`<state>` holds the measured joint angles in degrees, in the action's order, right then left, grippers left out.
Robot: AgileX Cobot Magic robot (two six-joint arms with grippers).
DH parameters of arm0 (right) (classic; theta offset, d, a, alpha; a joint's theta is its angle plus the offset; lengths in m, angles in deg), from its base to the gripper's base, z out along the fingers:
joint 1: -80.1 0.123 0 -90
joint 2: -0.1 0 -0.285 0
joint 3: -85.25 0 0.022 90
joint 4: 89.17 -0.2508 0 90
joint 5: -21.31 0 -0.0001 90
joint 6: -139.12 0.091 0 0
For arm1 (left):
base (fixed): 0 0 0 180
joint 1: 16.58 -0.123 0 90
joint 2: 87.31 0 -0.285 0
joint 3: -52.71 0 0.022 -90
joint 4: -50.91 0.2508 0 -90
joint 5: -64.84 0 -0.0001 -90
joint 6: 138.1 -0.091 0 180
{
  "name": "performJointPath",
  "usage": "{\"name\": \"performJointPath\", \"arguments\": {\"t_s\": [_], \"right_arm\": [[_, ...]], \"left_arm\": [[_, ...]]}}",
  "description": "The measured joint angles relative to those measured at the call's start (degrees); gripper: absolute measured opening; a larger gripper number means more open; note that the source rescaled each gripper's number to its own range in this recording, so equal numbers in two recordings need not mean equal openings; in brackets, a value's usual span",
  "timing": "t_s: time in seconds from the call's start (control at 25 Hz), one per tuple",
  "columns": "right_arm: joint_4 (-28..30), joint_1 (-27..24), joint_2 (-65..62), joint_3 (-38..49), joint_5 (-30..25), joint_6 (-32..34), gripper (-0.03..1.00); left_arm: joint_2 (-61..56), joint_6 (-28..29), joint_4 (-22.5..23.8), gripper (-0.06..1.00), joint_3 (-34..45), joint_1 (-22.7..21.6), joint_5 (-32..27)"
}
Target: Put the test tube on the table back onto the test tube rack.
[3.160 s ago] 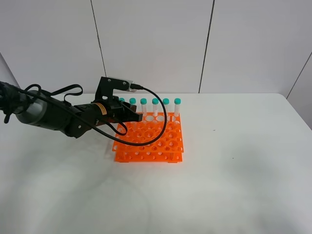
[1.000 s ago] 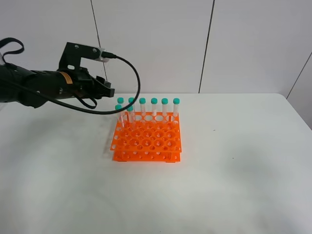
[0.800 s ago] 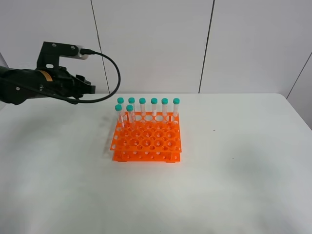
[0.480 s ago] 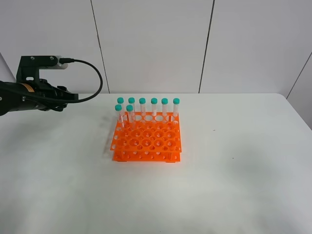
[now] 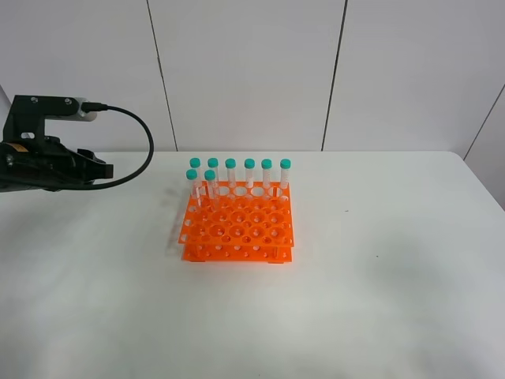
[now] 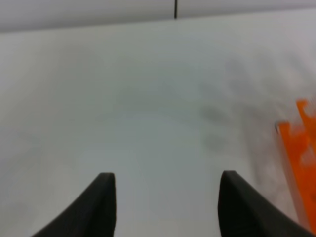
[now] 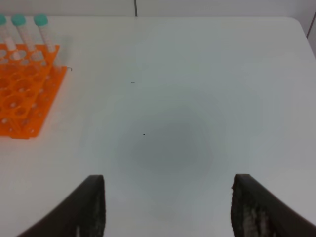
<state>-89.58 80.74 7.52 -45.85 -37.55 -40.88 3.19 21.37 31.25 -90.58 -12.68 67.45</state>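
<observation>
High view first: the rack sits on the table a little toward its far edge, left of the middle. Every tube in sight stands upright in it, six teal caps along the far row and two more, including this tube, in the next row at the left end. No tube lies on the bare top anywhere here, so the job looks done. The left gripper hangs off near the far-left corner, well apart from the rack, fingers pointing right toward it. It is the only arm showing in this view, and the nearer one should a tube need a nudge.

Left wrist view: two dark fingers spread apart with nothing between them, only white table below. A blurred orange sliver of rack shows at the side, so the rack lies ahead and to one side of the tool.

Right wrist view: the right gripper stands wide apart and empty over open table. The rack's corner with three upright tubes sits well away from it.
</observation>
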Motion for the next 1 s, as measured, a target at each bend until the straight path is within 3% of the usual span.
{"name": "performJointPath", "arguments": {"t_s": [0.2,0.32,0.52,0.56,0.76,1.0], "right_arm": [[0.0,0.0,0.0,0.0,0.0,0.0,0.59],[0.0,0.0,0.0,0.0,0.0,0.0,0.59],[0.0,0.0,0.0,0.0,0.0,0.0,0.59],[0.0,0.0,0.0,0.0,0.0,0.0,0.59],[0.0,0.0,0.0,0.0,0.0,0.0,0.59],[0.0,0.0,0.0,0.0,0.0,0.0,0.59]], "left_arm": [[-7.5,-0.4,-0.2,0.34,3.9,0.0,-2.6],[-15.3,-0.5,-0.3,0.34,6.5,0.0,-7.7],[-27.7,-0.5,-0.5,0.34,7.3,-0.9,-24.0],[-32.7,-0.5,-0.5,0.34,7.3,-2.1,-30.2],[-43.9,-0.5,-0.2,0.34,7.3,-5.4,-46.7],[-56.4,2.7,0.6,0.34,7.3,-6.7,-60.6]]}}
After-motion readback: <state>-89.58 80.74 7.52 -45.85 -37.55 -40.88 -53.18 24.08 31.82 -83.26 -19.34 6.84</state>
